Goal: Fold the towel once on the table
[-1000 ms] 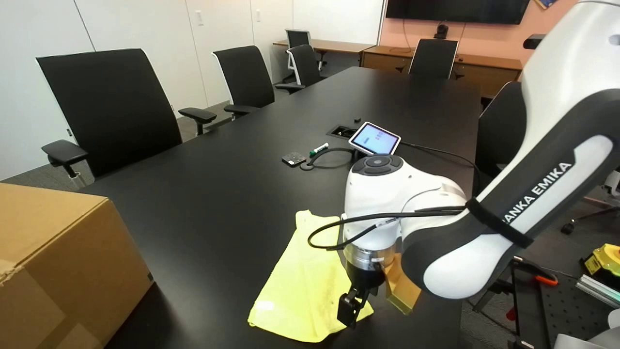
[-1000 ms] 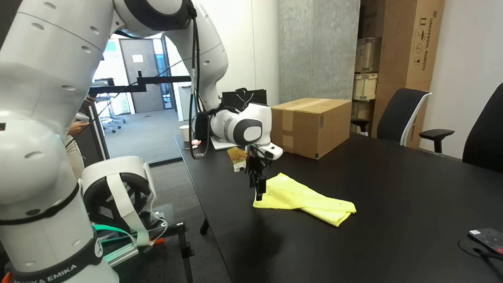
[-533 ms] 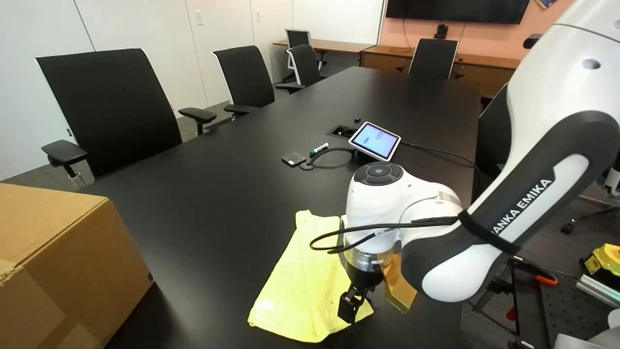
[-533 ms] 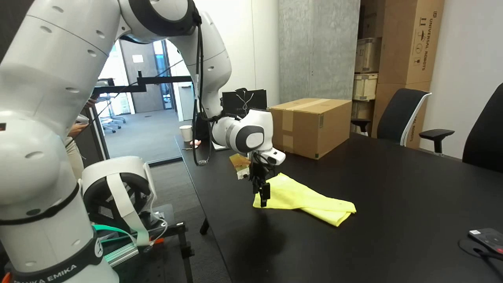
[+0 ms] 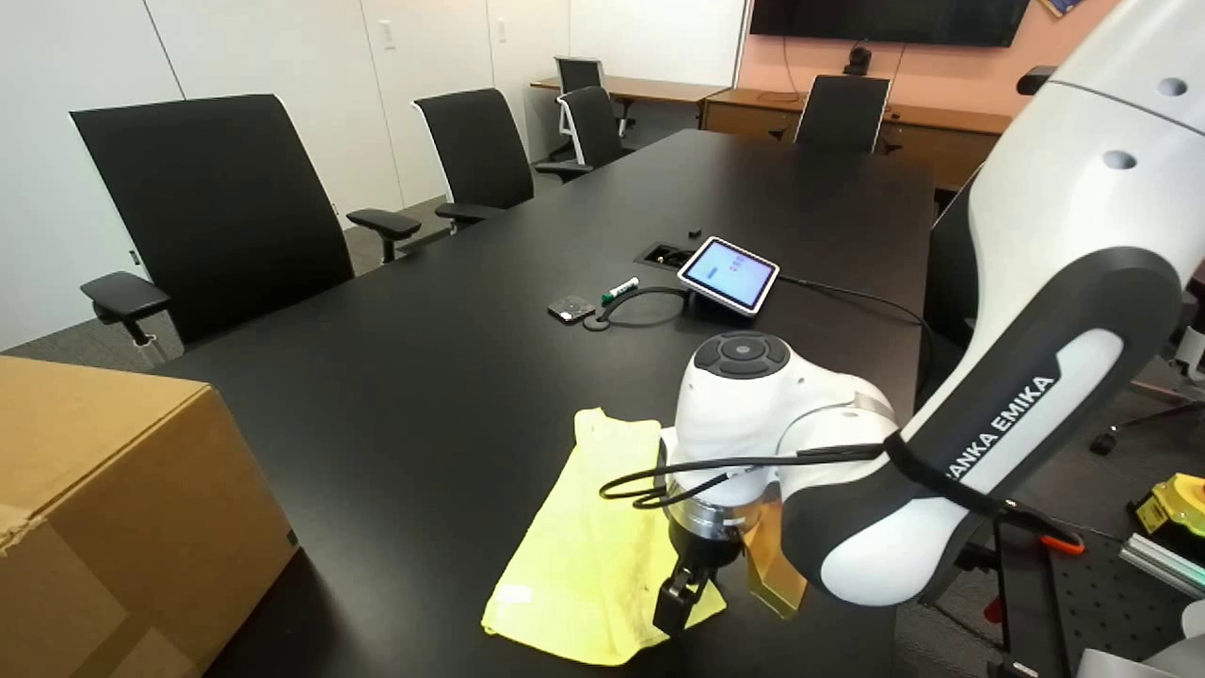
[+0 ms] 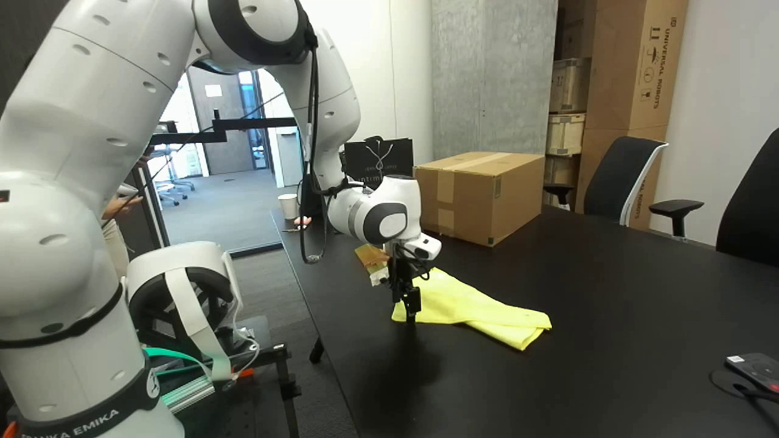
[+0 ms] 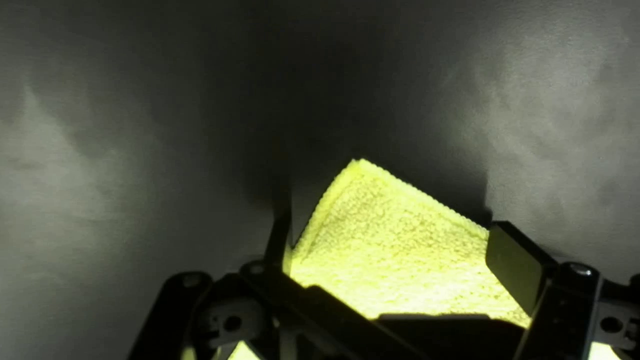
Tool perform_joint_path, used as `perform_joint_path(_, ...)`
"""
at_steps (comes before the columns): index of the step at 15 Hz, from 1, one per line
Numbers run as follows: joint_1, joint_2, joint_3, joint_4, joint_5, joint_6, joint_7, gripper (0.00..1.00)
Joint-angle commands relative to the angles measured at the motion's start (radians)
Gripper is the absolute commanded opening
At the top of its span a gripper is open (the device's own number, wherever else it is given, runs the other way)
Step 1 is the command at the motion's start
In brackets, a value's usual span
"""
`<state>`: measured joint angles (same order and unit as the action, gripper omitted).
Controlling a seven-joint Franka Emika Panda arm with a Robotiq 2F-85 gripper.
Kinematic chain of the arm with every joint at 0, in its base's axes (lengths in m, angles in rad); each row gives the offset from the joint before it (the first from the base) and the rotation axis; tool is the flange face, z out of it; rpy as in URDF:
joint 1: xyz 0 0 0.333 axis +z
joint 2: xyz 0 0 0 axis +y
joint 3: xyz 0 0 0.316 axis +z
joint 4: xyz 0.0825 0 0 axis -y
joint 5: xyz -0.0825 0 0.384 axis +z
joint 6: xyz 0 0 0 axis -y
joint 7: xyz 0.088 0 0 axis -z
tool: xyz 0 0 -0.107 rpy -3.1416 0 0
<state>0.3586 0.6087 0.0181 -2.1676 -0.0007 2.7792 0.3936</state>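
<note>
- Locating the towel (image 5: 598, 556) on the tabletop (image 5: 405, 452), lying flat and extending away from the tool (image 7: 392, 227) in both exterior views.
- Observing the tool spread in the wrist view, with fingers (image 7: 517, 265) standing apart at either side of one towel corner and pinching nothing.
- Judging this spacing as readying for a pinch, probably framing the corner for lifting and carrying across.
- Holding the tool low over the towel's corner, presumably for catching thin cloth close to the tabletop; being unable to confirm contact.
- Probably targeting a corner for turning cloth over without dragging the whole towel; risking a slipping pinch on flat fabric.
- Noting overlapping layers at the towel's end far from the tool, in an exterior view; judging the required fold as pending.
- Finding the cardboard box (image 6: 468, 204) apart from the towel, leaving folding room between.
- Finding the tablet (image 5: 730, 274), marker (image 5: 619, 289) and dark flat device (image 5: 571, 309) well beyond the towel's far end, likely serving meetings rather than folding.
- Counting at the towel: one tool, two fingers.
- Counting apart from the towel: one cardboard box, one tablet, one marker, one dark flat device, one white cup (image 6: 288, 207), at least five black chairs (image 5: 216, 207).
</note>
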Motion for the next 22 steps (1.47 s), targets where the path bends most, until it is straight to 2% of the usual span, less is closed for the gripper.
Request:
perform_joint_path(1,-0.012,0.027,0.004,0.018,-0.007,0.03,-0.05,1.0)
perform_joint_path(5,-0.019,0.028,0.006,0.022,-0.003,0.03,-0.07,1.0)
perform_joint_path(6,-0.019,0.025,0.005,0.022,-0.004,0.027,-0.073,0.92)
perform_joint_path(7,-0.022,0.022,0.008,0.023,-0.002,0.023,-0.078,0.73)
perform_joint_path(13,-0.012,0.0,-0.003,0.03,-0.013,0.009,-0.082,0.28)
perform_joint_path(15,0.011,-0.011,-0.027,0.031,-0.031,0.001,-0.064,0.12)
perform_joint_path(19,0.056,-0.049,-0.069,0.037,-0.089,-0.041,-0.041,0.03)
perform_joint_path(20,0.063,-0.061,-0.074,0.039,-0.103,-0.057,-0.041,0.08)
perform_joint_path(22,0.08,-0.076,-0.08,0.052,-0.137,-0.092,-0.04,0.09)
